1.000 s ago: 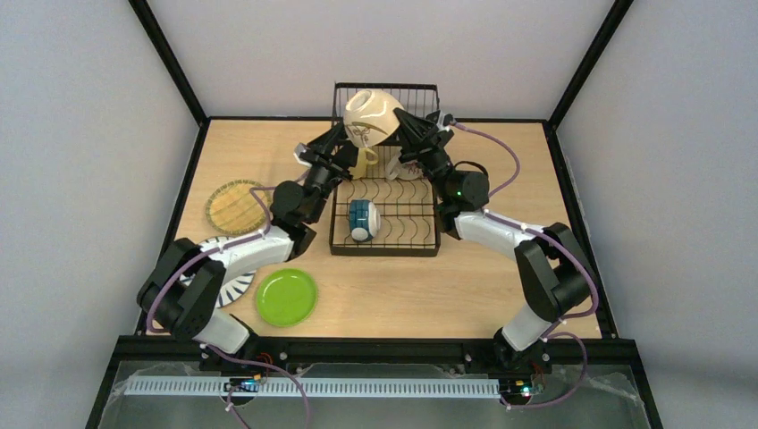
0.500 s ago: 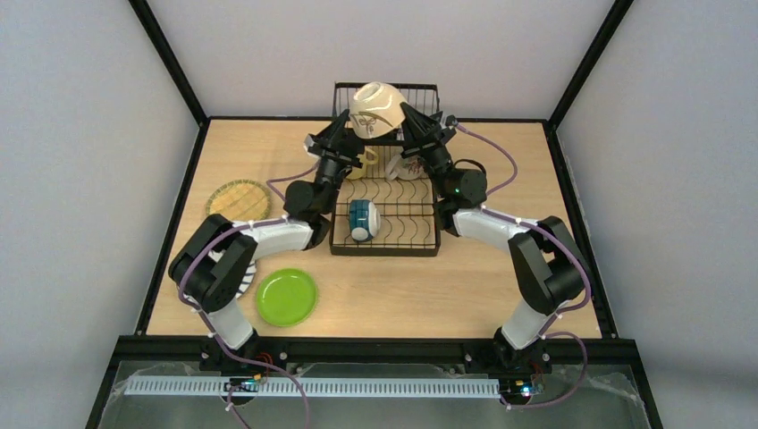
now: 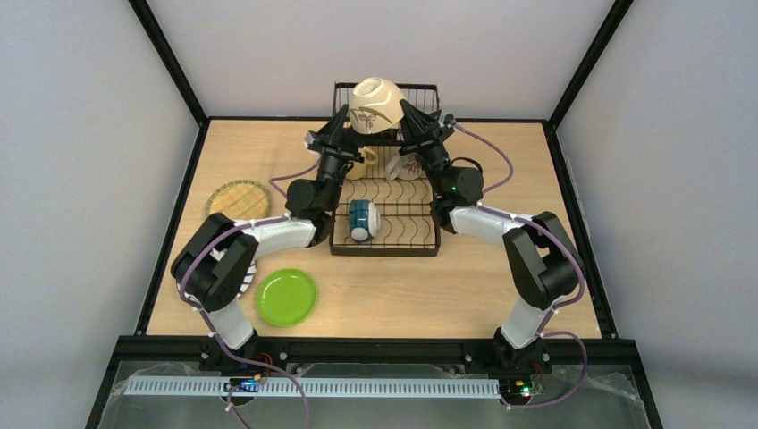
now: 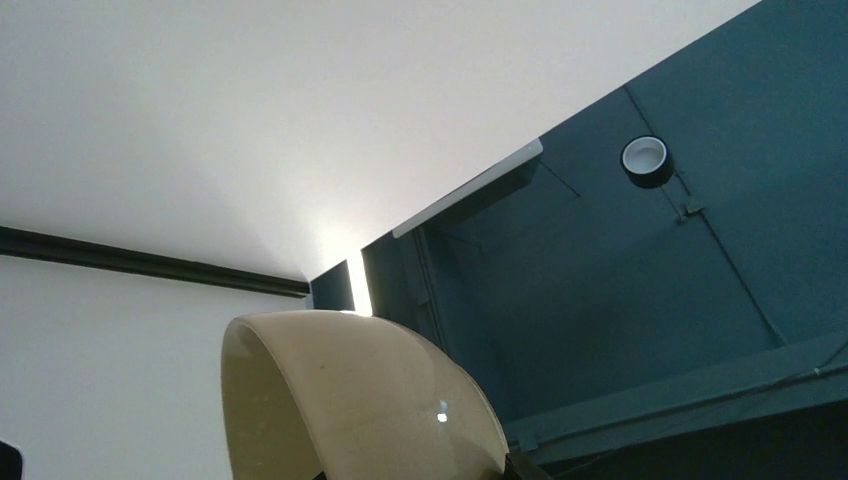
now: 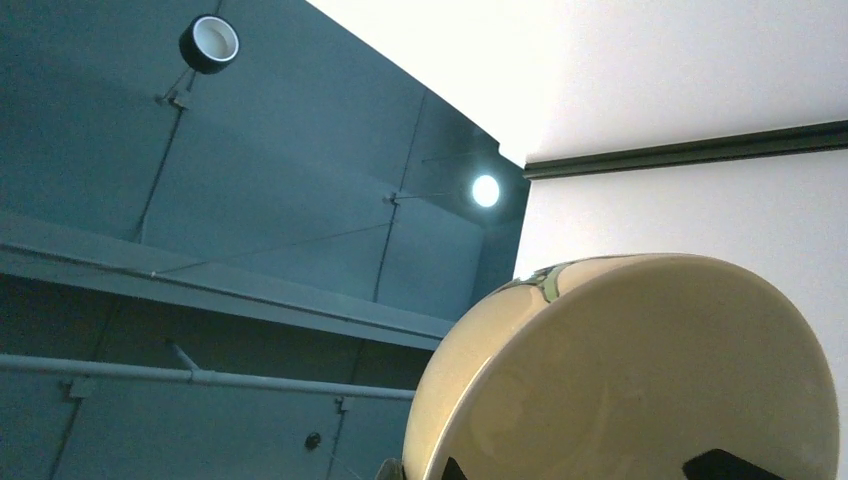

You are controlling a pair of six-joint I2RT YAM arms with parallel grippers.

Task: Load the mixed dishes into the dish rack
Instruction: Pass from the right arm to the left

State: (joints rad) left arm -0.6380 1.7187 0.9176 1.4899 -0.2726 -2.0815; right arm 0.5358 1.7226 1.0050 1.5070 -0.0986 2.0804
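Wood-grain laminate is covering the table (image 3: 402,286), with a black frame (image 3: 170,54) edging it and plain pale walls (image 3: 89,134) rising around; the wrist views are looking up at a dark panelled ceiling (image 5: 250,150) with round lamps. At the far centre the black wire dish rack (image 3: 402,214) is standing, its slotted base cradling a glossy blue bowl (image 3: 361,220) on its side at the near left and a pale yellow mug (image 3: 362,161) farther in. High over the rack's tall basket, a glazed cream bowl (image 3: 375,103) is hanging between both arms: the right gripper (image 3: 407,121) is pinching its rim, while the left gripper (image 3: 347,125) is sitting against its other side, grip impossible to tell. Left of the rack, a round tan woven-look plate (image 3: 238,199) is lying flat; a smooth lime green plate (image 3: 286,296) is lying nearer.
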